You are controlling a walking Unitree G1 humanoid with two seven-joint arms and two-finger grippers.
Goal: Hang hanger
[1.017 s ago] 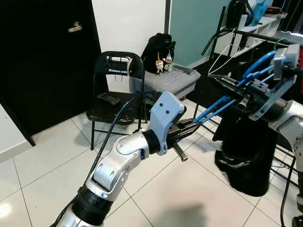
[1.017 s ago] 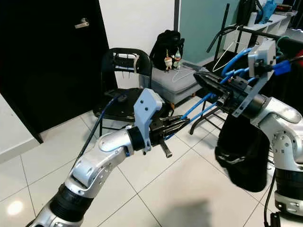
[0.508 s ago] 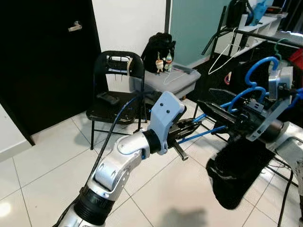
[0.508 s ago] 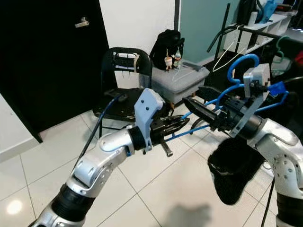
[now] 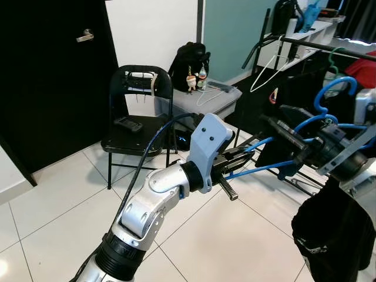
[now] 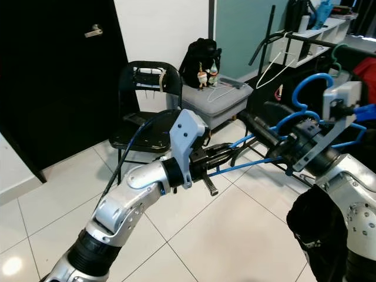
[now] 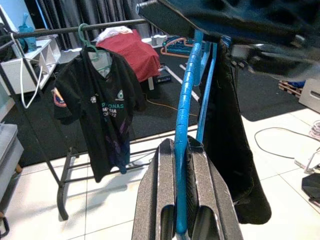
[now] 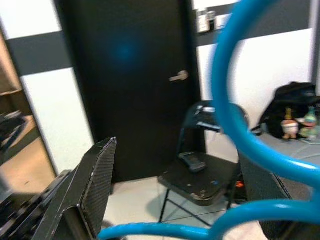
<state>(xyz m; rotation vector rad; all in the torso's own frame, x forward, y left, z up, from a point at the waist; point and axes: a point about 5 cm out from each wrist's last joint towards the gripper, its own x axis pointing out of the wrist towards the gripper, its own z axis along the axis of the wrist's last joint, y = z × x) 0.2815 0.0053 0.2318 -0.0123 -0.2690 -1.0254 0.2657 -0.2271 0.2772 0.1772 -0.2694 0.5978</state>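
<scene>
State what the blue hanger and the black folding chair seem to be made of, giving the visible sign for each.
Blue hanger: probably plastic or plastic-coated wire, judging by its uniform bright colour, smooth sheen and thin rounded rod. Black folding chair: most likely painted metal, given its thin tubular frame, glossy black finish and flat sheet-like seat.

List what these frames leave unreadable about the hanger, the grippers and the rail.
- Right gripper: in the right wrist view the blue hanger blurs across the fingers, so its hold cannot be judged.
- Black garment: cut off by the eye views' lower right edge.
- Rail: its right end passes behind the gripper in the left wrist view.
- Shirt print: only partly readable.
- Left gripper: shut on the hanger.
</scene>
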